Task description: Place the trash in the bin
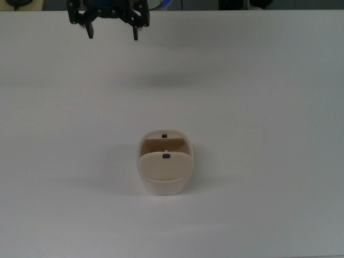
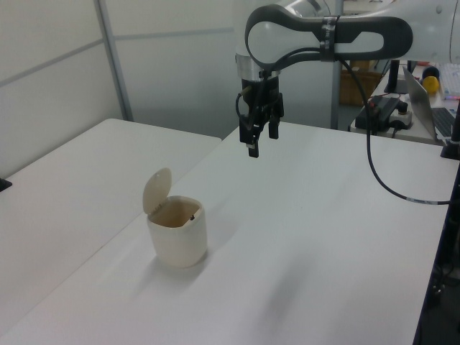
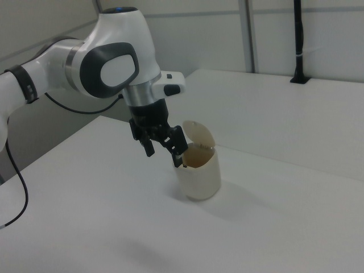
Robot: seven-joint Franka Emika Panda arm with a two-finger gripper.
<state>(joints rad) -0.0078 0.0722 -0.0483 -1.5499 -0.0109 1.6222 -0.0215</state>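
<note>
The claw (image 1: 113, 33) hangs in the air above the table (image 1: 258, 97) with its two fingers spread wide and nothing between them; the fingers (image 2: 252, 147) point down. In the top view the claw sits at the upper edge, and its shadow lies on the table below it and to the top view's right. The bin (image 1: 165, 164) stands well apart from the claw, lower in the top view and to the top view's right of it, near the table's middle. In the left view the claw (image 2: 260, 139) is high above the table, and the bin (image 2: 178, 230) is lower and to the left view's left. In the right view the claw (image 3: 165, 152) overlaps the bin (image 3: 199, 169), which stands behind it. The bin's flap lid (image 2: 156, 190) is swung upright, so the tan inside shows. A small pale speck shows inside the bin in the top view; whether it is the trash cannot be told. A black cable (image 2: 384, 176) runs from the arm (image 2: 330, 36) along the left view's right side.
</note>
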